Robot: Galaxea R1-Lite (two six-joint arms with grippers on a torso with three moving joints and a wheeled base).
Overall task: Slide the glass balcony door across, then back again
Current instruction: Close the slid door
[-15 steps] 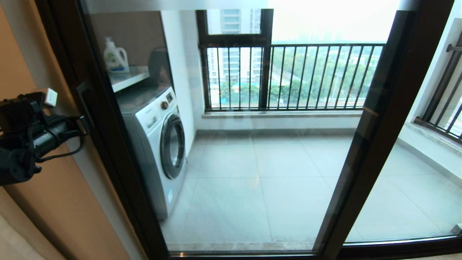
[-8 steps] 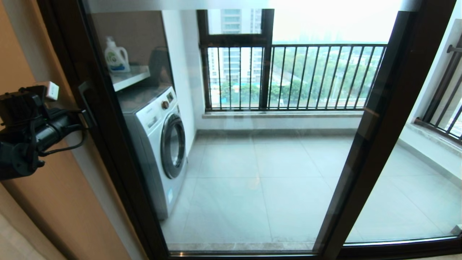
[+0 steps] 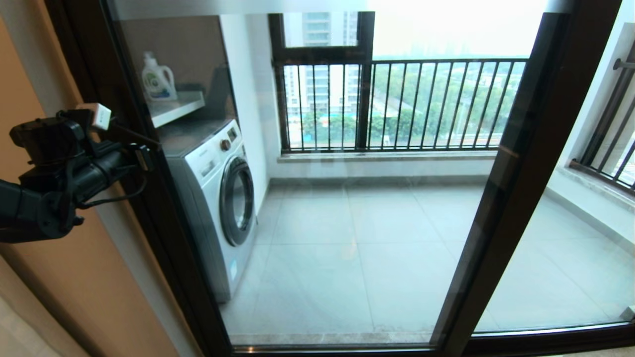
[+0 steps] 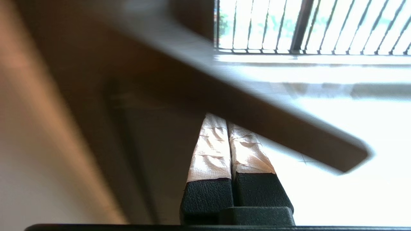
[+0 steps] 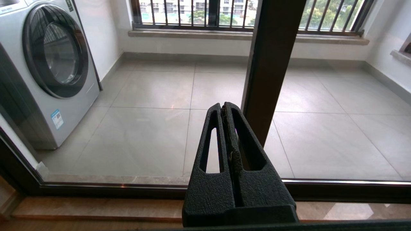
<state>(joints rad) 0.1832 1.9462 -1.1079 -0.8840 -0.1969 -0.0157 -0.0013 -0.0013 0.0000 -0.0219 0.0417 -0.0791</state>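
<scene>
The tall clear glass balcony door in its dark brown metal frame [image 3: 347,198] fills the centre of the head view, its left stile running from upper left to lower centre. Over the last second the left claw [image 4: 228,128] has risen and moved rightward from beside the stile onto it; its tape-wrapped fingers [image 4: 212,150] are pressed together, tips under a blurred dark bar, probably the slim dark handle [image 4: 257,115]. This suggests a hooking contact for the slide, not a grasp. The door itself has not visibly shifted. In the head view the handle shows just above the claw. The right claw [image 5: 226,112], closed on nothing, hangs low before the sill, absent from the head view.
</scene>
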